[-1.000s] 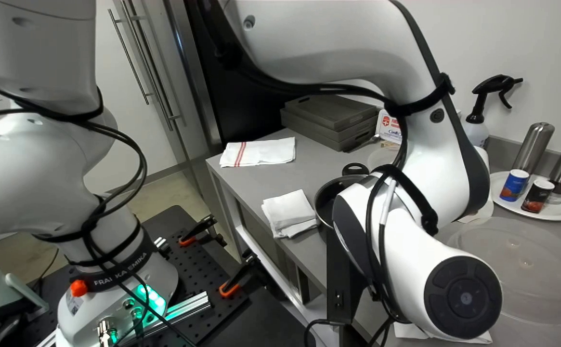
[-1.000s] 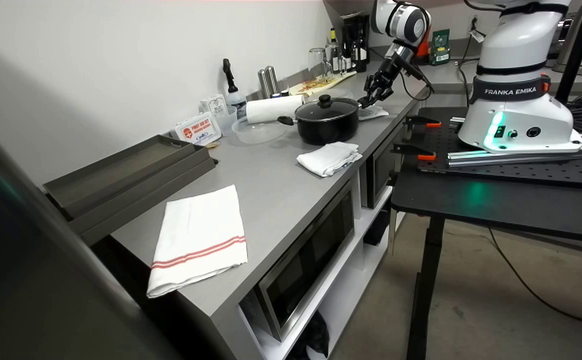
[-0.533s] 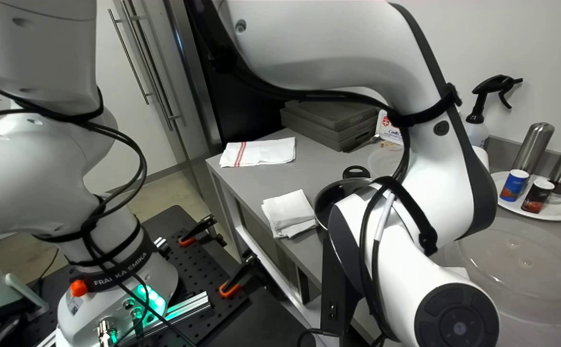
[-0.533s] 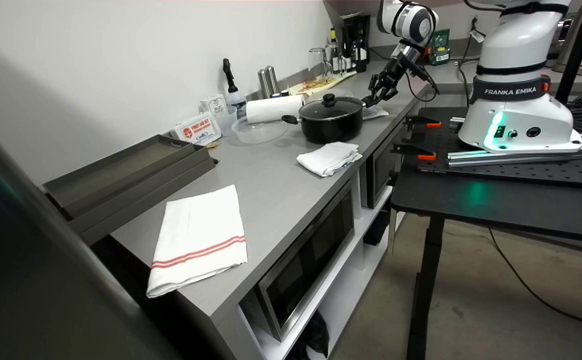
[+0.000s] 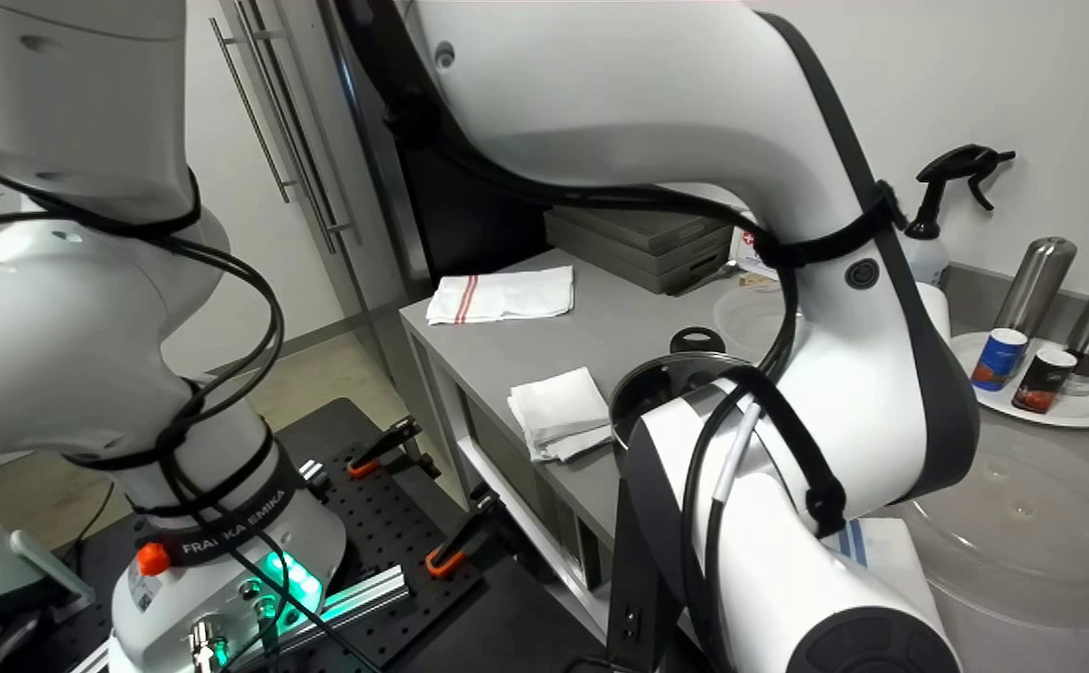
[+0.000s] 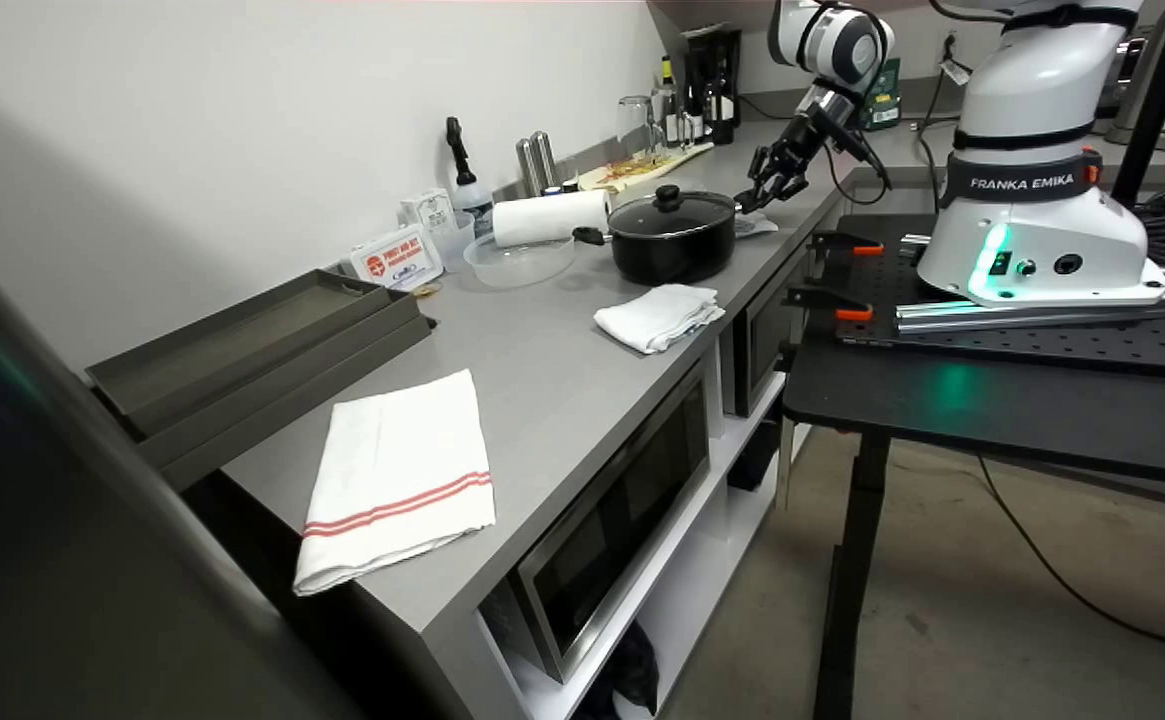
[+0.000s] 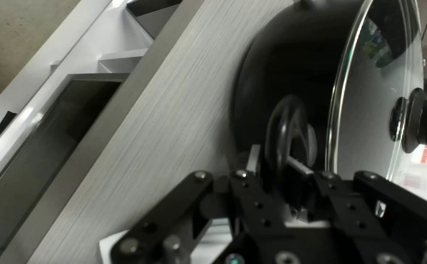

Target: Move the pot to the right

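Pot (image 6: 677, 258) rides along the counter (image 6: 542, 380) by its side handle (image 7: 277, 135): over the last second it shifts further from the stacked trays (image 6: 257, 345), toward the robot's own right. Right direction for the task, so I judge you are mid-move, not done.

Claw (image 7: 276, 161) clenched on that handle, one finger each side. Lid (image 6: 677, 215) seated (whether the base drags or clears the counter, I cannot tell).

Pot sits just beyond the folded white cloth (image 6: 658, 318), near the counter's front edge. Mind the blue-striped cloth (image 5: 890, 556), lying on the side you head for; it could bunch under the base. Past it, a wide clear cover (image 5: 1021, 570) may get nudged if you overrun. Paper roll (image 6: 547, 218) and clear bowl (image 6: 519, 263) lie wallward, probably off your path. Keep the pull level.
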{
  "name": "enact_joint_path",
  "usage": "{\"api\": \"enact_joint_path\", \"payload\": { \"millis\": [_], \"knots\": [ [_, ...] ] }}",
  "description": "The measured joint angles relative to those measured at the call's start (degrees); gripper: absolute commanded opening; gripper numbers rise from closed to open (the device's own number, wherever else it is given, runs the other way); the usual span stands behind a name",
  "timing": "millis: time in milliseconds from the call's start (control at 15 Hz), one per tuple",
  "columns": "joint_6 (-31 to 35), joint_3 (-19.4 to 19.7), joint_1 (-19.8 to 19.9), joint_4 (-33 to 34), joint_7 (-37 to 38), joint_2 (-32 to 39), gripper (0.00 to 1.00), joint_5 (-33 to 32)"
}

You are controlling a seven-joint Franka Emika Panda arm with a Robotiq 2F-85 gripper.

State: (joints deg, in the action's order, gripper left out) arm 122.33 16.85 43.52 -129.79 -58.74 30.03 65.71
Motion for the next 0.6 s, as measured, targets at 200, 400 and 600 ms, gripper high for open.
{"api": "enact_joint_path", "payload": {
  "millis": [200, 400, 600],
  "knots": [
    [-0.6, 0.6, 0.3, -0.3, -0.2, 0.0, 0.02, 0.3],
    [-1.4, 1.2, 1.1, -0.9, -1.2, 0.0, 0.02, 0.5],
    [-2.2, 1.9, 1.8, -1.4, -2.1, 0.0, 0.02, 0.6]
  ]
}}
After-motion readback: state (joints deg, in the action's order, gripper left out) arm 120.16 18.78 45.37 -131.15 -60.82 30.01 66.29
